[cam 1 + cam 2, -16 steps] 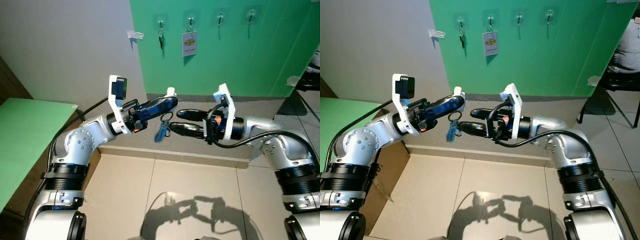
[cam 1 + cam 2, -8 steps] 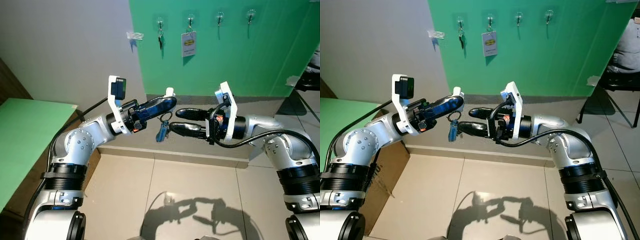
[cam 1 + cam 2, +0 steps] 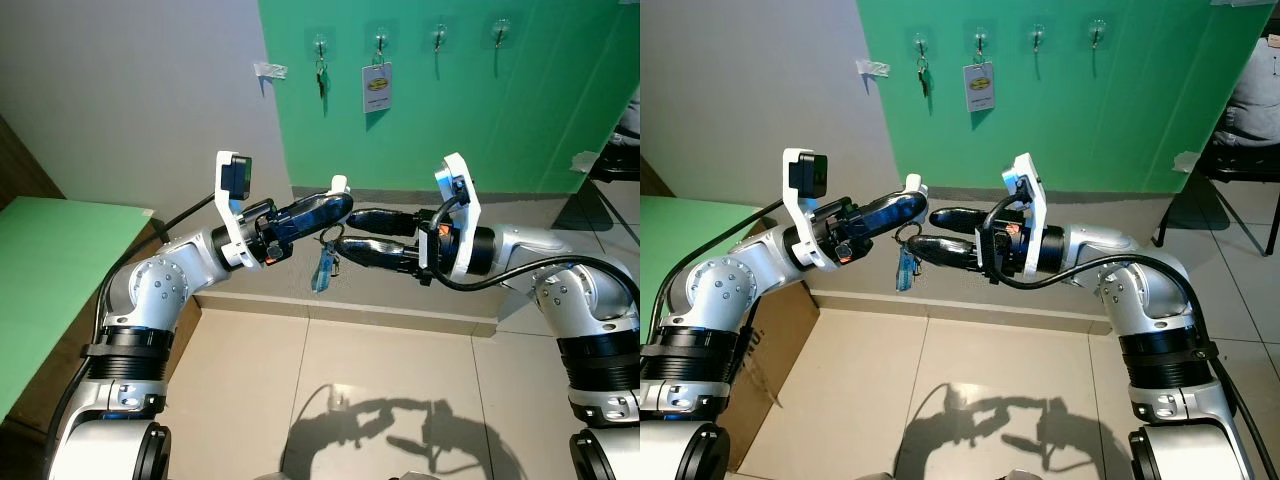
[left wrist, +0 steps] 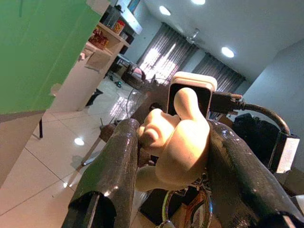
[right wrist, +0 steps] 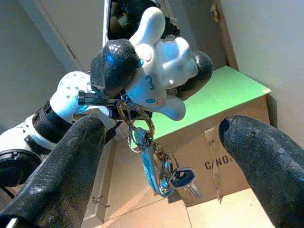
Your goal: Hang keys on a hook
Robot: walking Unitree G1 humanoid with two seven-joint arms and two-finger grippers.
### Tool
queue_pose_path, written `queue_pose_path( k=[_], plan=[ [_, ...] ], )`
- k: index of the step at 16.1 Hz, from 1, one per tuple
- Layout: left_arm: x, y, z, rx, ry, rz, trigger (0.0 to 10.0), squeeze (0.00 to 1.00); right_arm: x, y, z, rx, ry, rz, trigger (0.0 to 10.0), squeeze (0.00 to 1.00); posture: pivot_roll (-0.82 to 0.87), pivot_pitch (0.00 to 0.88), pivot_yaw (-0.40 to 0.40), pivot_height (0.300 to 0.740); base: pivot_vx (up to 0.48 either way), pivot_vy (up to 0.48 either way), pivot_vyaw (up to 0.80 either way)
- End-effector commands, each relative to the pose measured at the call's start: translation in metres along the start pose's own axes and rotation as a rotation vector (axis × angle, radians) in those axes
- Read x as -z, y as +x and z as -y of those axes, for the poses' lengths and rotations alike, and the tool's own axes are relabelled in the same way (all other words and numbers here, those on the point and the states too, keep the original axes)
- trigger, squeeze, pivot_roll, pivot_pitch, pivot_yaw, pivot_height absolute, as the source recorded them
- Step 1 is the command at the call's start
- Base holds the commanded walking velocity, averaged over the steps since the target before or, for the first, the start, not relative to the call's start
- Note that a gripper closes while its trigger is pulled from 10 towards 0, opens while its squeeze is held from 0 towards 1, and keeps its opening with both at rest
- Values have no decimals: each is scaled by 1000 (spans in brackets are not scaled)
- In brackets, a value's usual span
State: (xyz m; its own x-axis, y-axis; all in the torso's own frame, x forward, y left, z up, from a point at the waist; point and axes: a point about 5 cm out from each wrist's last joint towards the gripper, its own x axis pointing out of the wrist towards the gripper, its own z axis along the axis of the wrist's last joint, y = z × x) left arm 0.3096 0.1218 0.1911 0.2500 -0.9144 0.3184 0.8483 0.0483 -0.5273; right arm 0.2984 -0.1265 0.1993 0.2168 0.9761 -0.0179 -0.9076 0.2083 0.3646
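Green wall [image 3: 450,110] fills the upper right of the frame, with four hooks [image 3: 440,36] in a row; one carries a key [image 3: 321,76], the next a tag [image 3: 378,87]. Beneath, at centre, the left gripper [image 3: 335,203] is clamped on a white figure charm [image 5: 161,78], with the keys [image 3: 323,265] dangling below on a ring. Opposite, the right gripper [image 3: 352,232] reaches in level, fingers spread wide around the bunch.
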Motion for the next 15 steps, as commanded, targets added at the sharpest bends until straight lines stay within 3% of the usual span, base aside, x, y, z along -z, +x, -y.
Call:
queue_pose_path(
  k=[1,5,6,7,15],
  plan=[
    [-1,-1,-1,-8,11,-16,0,0,-8,3,-5,-24,-22,19,10000,1000,-228,0,100,740,0,0,0],
    [-1,0,0,-4,11,-15,0,0,-5,6,-5,-2,-32,-1,10000,1000,-229,0,99,740,0,0,0],
    [-1,0,0,-4,11,-15,0,0,-3,7,-3,13,-36,-7,10000,0,-228,0,98,740,0,0,0],
    [-1,0,0,-3,12,-15,0,0,-1,7,0,31,-41,-13,0,0,-227,0,98,740,0,0,0],
    [-2,1,1,-3,16,-14,0,0,-1,7,-2,9,-27,0,0,0,-224,0,96,740,0,0,0]
  ],
)
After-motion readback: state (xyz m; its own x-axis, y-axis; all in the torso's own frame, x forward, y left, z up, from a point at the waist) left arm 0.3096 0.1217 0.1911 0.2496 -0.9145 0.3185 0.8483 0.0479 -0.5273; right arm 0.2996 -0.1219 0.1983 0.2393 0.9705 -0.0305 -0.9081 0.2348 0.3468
